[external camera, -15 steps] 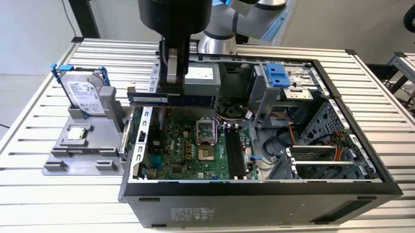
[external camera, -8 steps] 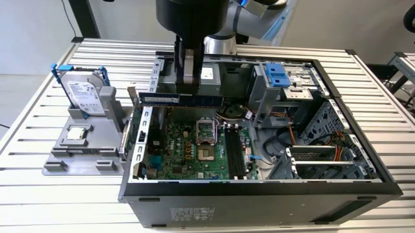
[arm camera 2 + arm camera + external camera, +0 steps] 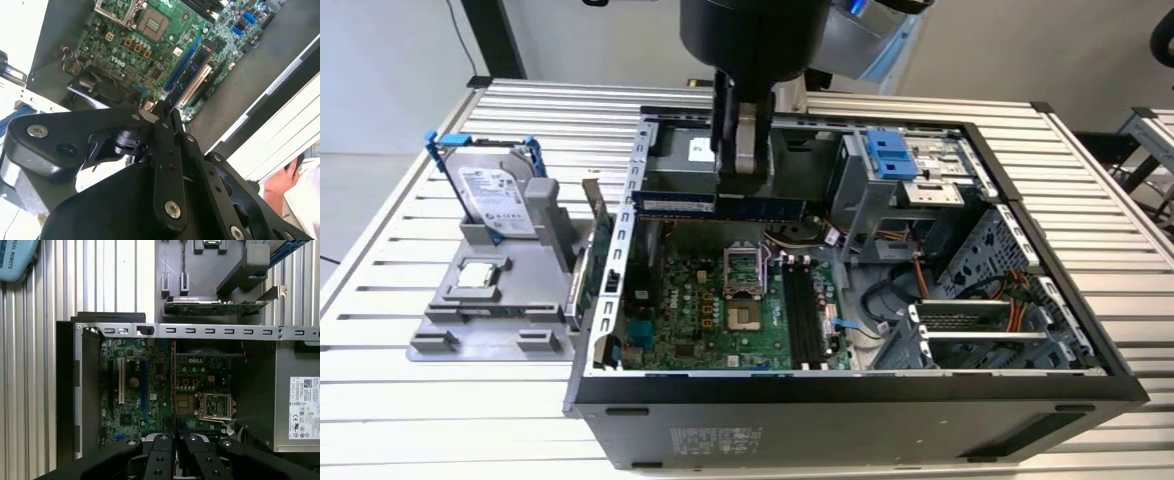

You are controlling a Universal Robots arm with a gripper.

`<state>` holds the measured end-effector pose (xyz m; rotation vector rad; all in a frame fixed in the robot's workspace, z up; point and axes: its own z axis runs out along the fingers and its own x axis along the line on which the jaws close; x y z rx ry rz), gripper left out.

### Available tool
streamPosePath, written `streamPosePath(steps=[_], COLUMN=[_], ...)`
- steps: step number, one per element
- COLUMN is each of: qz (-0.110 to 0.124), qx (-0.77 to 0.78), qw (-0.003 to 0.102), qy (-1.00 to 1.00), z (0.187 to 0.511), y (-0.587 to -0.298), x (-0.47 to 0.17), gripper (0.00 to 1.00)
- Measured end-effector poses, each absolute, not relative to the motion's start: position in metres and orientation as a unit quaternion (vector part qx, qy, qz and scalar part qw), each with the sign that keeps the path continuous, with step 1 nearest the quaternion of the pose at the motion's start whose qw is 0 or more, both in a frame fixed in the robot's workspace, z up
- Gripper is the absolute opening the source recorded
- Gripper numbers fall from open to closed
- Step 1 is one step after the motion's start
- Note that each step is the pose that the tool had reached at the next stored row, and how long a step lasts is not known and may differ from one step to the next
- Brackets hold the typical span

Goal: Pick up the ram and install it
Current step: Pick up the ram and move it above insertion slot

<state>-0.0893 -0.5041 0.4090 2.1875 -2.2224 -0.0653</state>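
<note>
Gripper (image 3: 744,188) hangs over the open computer case (image 3: 854,386), its fingers pinched tight on the ram (image 3: 678,206). The stick is held level and on edge, up in the air above the green motherboard (image 3: 707,312), touching nothing below. The black memory slots (image 3: 807,320) lie lower down, toward the exterior view's right of the stick. Over on the exterior view's left, the hard drive (image 3: 494,190) stands upright on the grey fixture board.
</note>
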Motion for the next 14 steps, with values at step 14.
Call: streamPosePath(steps=[14], qz=[-0.022], qx=[0.701], qw=[0.012], qy=[-0.712], z=[0.409], y=[-0.505], x=[-0.058], gripper=[0.0])
